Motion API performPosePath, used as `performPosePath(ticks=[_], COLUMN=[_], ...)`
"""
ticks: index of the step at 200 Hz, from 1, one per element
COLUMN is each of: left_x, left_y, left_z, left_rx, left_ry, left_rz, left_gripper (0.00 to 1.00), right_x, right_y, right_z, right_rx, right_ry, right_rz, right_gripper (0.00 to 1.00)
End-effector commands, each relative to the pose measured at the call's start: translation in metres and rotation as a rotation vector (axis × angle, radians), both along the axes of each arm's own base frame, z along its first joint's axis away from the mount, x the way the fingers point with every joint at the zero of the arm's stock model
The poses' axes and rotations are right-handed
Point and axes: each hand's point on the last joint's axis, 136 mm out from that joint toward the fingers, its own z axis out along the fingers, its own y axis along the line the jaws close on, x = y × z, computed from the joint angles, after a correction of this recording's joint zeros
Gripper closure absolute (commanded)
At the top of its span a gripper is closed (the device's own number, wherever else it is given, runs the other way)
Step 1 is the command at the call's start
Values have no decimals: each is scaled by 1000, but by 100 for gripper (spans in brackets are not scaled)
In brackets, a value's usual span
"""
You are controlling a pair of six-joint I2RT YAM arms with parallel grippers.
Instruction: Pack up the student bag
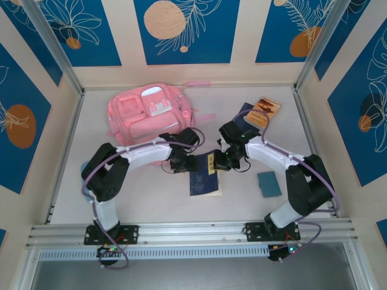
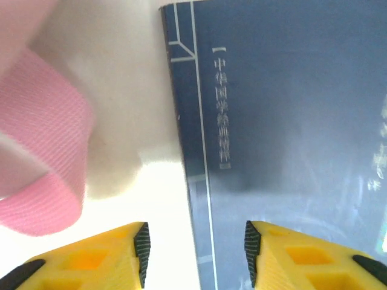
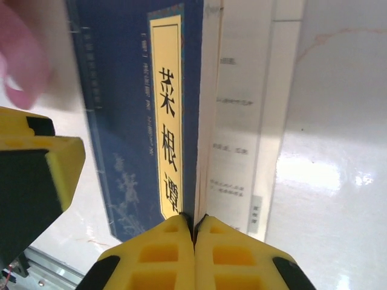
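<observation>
Pinch: right tool [image 3: 195, 220] closed on blue book [image 3: 121, 121] cover edge; left tool [image 2: 196, 241] half-open astride book edge.

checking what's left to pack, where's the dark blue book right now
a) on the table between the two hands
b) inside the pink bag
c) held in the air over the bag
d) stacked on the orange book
a, the dark blue book lies on the table outside the pink bag, with the left hand at one edge and the right hand at the other.
</observation>
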Motion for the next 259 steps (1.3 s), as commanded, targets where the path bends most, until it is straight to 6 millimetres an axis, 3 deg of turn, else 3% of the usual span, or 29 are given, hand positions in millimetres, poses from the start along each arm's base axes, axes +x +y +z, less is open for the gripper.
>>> performPosePath(ticks=[1, 34, 68, 121, 164, 182, 218, 243, 251, 259], left_x=[6, 13, 22, 35, 32, 33, 36, 44, 47, 51], left_y=[10, 14, 25, 22, 8, 6, 4, 9, 9, 10], left_z=[38, 77, 106, 161, 187, 189, 200, 213, 219, 225], left_rx=[-33, -224, -419, -752, -896, -910, -944, -930, -929, -924], left_ry=[-93, -142, -143, -191, -216, -213, -247, -297, -311, -325], left_rz=[-2, -15, 8, -1, -75, -81, -75, -39, -28, -10], left_gripper=[44, 18, 6, 2, 6, 15, 64, 91, 100, 100], right_x=[5, 11, 15, 18, 19, 20, 25, 32, 34, 36], right_y=[5, 15, 12, 13, 18, 19, 19, 13, 9, 6], right_z=[26, 75, 128, 180, 190, 191, 188, 173, 169, 167], right_rx=[116, 378, 620, 844, 923, 936, 929, 828, 798, 779], right_ry=[-93, -182, -254, -293, -263, -251, -228, -186, -187, -196], right_rz=[46, 87, 101, 160, 195, 197, 168, 51, 5, -35], right_gripper=[100, 100, 100, 100, 100, 100, 100, 38, 26, 19])
